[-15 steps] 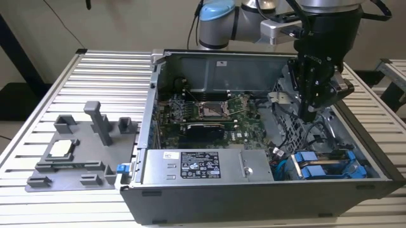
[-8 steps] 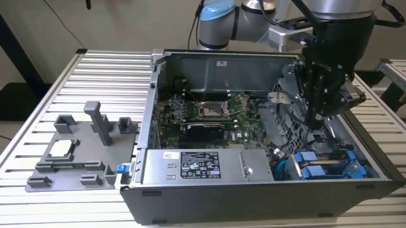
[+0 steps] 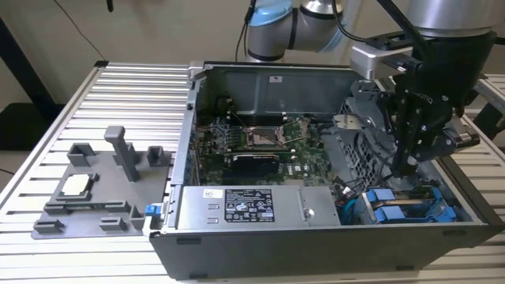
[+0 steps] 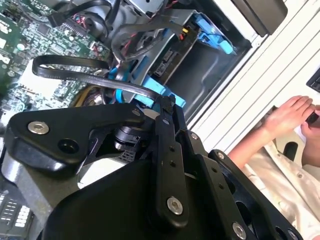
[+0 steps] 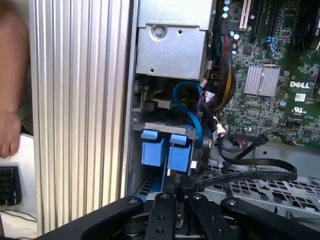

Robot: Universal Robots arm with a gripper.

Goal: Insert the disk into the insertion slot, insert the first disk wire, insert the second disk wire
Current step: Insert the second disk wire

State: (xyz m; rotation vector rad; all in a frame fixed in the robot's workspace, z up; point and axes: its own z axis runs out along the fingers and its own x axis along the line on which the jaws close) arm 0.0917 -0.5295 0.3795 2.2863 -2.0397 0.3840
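Two blue end tabs (image 5: 155, 147) of blue-framed disks sit side by side in the grey drive cage's insertion slot (image 5: 165, 130), at the case's front corner on the exterior view's right (image 3: 391, 206). My gripper (image 3: 398, 174) reaches down into the case just above them. In both wrist views its black fingers (image 5: 167, 192) stand close together, shut on the end of a flat black disk wire (image 5: 260, 175). That wire loops away over the motherboard (image 4: 75, 75). The gripper tip (image 4: 162, 102) is right next to a blue tab (image 4: 150, 97).
A grey power supply box with a sticker (image 3: 261, 207) lies beside the cage, and the motherboard (image 3: 261, 139) is behind it. A blue cable (image 5: 192, 115) curls above the tabs. A grey fixture (image 3: 94, 189) rests on the slatted table. A person's hand (image 4: 290, 112) is outside the case.
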